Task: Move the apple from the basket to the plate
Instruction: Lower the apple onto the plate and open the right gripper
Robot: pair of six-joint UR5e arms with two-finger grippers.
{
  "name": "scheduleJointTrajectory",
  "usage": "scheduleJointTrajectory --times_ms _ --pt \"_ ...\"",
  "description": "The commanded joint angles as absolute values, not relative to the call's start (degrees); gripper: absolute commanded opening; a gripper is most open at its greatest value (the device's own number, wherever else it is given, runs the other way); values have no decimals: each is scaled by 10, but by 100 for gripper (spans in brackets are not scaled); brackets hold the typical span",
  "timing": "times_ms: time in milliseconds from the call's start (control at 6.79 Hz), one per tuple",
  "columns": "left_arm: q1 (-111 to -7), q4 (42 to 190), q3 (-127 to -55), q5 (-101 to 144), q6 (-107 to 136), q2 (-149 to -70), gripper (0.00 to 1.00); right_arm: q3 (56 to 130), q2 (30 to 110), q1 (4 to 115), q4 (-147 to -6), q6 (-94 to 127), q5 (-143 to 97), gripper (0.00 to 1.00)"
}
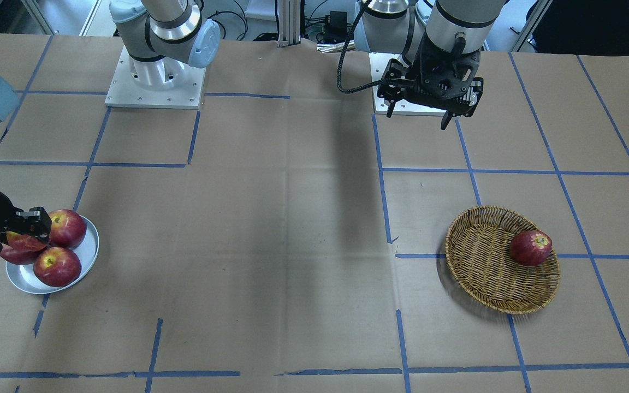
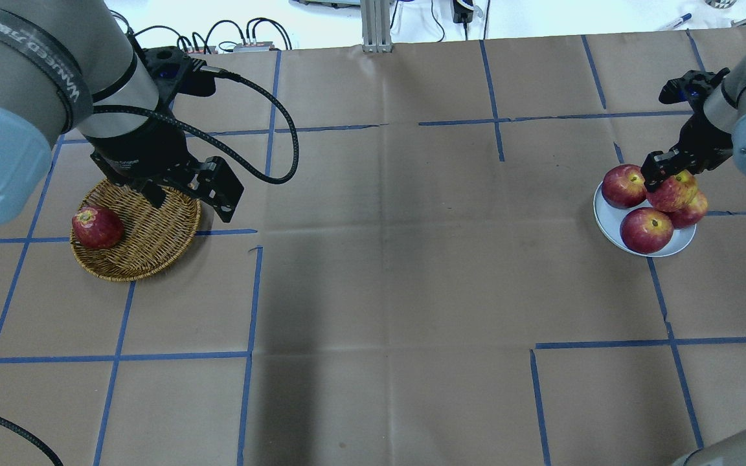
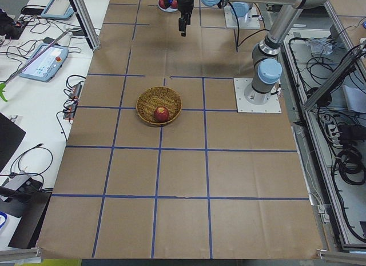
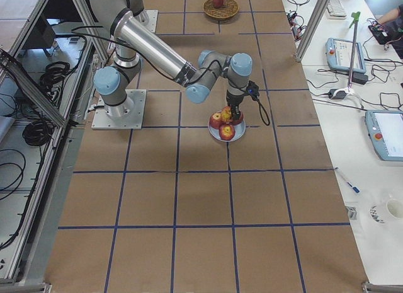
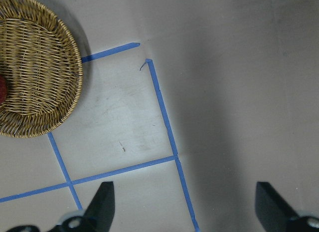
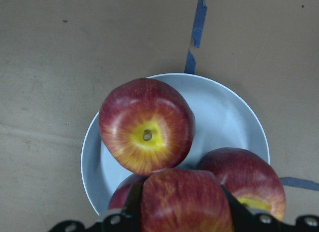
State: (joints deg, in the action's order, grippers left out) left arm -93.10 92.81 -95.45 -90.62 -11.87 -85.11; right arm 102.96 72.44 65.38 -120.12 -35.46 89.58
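Observation:
My right gripper is shut on the streaky red-orange apple and holds it just over the silver-grey plate, above three darker red apples lying there. In the right wrist view the held apple sits between my fingers over the plate. I cannot tell if it touches the apples below. The wicker basket at the left holds one dark red apple. My left gripper is open and empty, raised over the table beside the basket.
The three dark apples fill most of the plate: one with a yellow stem hollow, one at the lower right, one partly hidden under the held apple. Brown paper with blue tape lines covers the table between basket and plate.

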Motion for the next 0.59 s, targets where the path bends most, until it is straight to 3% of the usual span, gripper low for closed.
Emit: scheduleJointTrajectory --times_ms 0,442 --pt "-931 928 -955 -906 -119 -850 99 1027 727 654 -1201 -352 903 100" --pt "-932 928 -955 -906 -119 -850 99 983 754 666 -1173 -350 902 100"
